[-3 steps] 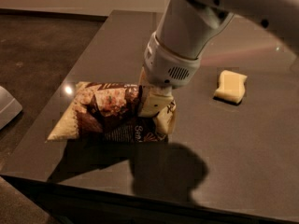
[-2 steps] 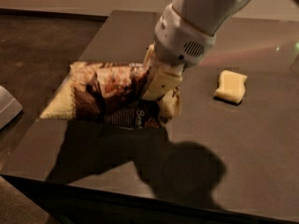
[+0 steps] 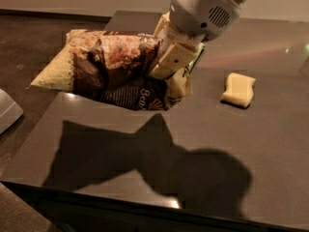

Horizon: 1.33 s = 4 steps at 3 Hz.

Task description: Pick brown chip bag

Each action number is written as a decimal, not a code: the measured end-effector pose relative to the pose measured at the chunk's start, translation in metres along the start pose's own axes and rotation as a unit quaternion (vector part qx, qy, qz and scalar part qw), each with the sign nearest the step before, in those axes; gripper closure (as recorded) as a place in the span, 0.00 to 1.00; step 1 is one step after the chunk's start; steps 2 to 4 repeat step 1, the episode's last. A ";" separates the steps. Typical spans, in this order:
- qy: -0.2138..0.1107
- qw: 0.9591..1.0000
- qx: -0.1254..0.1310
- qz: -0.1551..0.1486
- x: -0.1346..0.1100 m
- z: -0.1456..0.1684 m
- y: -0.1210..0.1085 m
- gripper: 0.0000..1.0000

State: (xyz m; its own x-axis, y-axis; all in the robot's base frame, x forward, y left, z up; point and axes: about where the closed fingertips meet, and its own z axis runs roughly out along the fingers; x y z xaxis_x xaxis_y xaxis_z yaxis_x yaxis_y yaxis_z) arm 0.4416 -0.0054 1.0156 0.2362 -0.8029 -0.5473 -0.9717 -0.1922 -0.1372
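Note:
The brown chip bag [image 3: 111, 66] is a large crinkly bag with a dark brown middle, cream ends and white lettering. It hangs in the air above the dark table [image 3: 241, 144], its left end sticking out past the table's left edge. My gripper [image 3: 171, 66] is shut on the bag's right end, with a cream finger [image 3: 175, 59] pressed across it. The grey wrist sits above at the top of the view. The bag and arm cast a large shadow on the table below.
A pale yellow sponge-like block [image 3: 238, 89] lies on the table to the right of the gripper. A light grey object [image 3: 7, 111] shows at the left edge, beyond the table. The table's front edge runs along the bottom.
The gripper has risen with the chip bag in it; the bag has come off the table and now hangs higher in view, its shadow spreading below.

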 end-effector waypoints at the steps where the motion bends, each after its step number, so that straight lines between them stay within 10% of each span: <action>1: 0.000 1.000 0.003 0.000 -0.001 0.001 -0.001 1.00; 4: 0.000 1.000 0.003 0.000 -0.001 0.001 -0.001 1.00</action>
